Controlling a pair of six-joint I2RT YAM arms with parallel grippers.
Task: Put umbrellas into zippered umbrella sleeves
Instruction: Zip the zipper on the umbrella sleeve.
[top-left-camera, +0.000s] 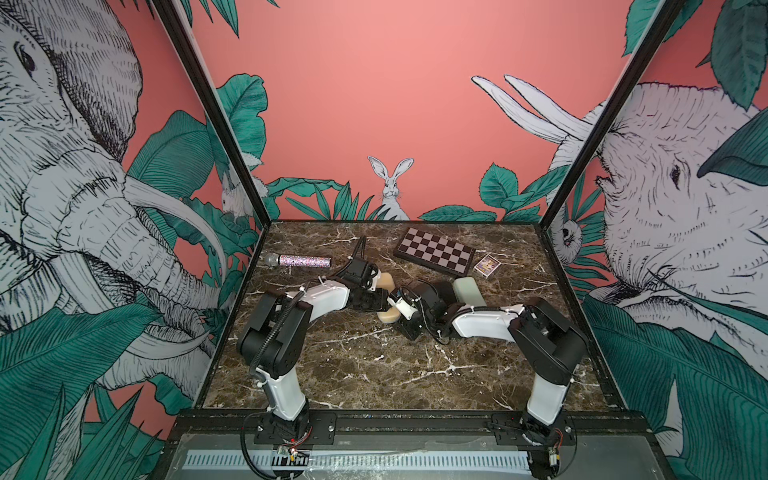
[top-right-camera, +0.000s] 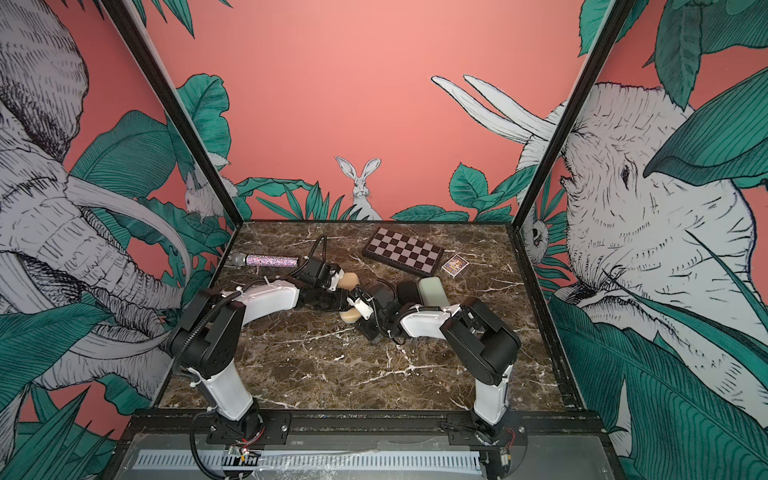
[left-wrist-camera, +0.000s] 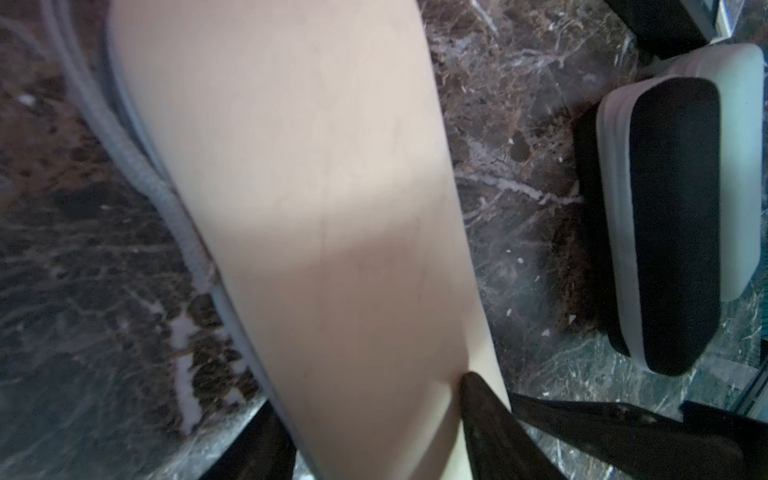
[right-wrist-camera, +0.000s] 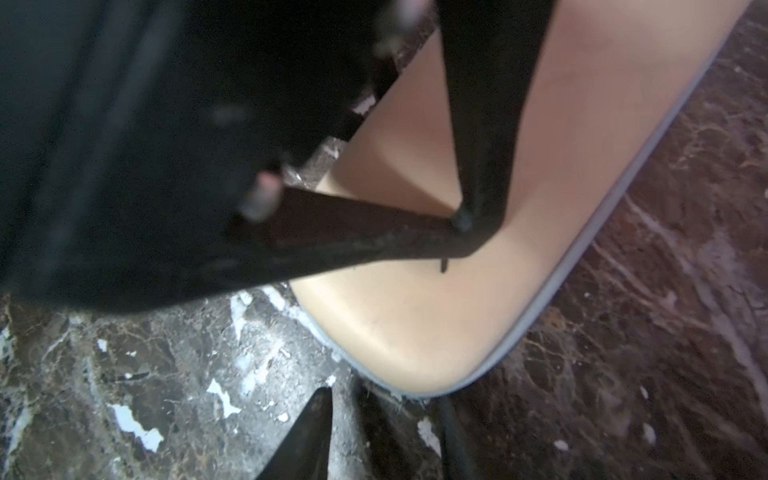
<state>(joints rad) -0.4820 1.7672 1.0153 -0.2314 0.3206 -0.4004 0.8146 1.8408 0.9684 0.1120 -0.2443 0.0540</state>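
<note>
Your brown marble counter (top-left-camera: 374, 374) fills the lower middle of both top views. The biggest loose thing on it is the chequered folding chessboard box (top-left-camera: 434, 249), toward the upper right of the counter.

Next come the sleeves:
- **Beige:** the oblong hard-shell zip sleeve (top-left-camera: 388, 318) lies slantwise at dead centre. It looks closed, with a grey zip band along its edge.
- **Black:** the round-ended zip sleeve (left-wrist-camera: 673, 224) sits just right of the beige one.
- **Mint:** the pale mint green zip sleeve (top-left-camera: 467, 291) is right beside the black one.

The glittery microphone (top-left-camera: 299, 261) lies near the counter's upper left edge. A small purple card box (top-left-camera: 487, 264) sits just right of the chessboard box.

Your left claw (left-wrist-camera: 365, 390) is over the middle of the beige sleeve with its jaws apart. One of its fingertips (left-wrist-camera: 473, 386) is on the top face and the other is down beside the edge, so it doesn't look like it has hold of anything.

Your right claw (right-wrist-camera: 384, 395) sits low at the sleeve's lower end. Its jaws are partly apart with only marble between them, and it's holding nothing.
</note>
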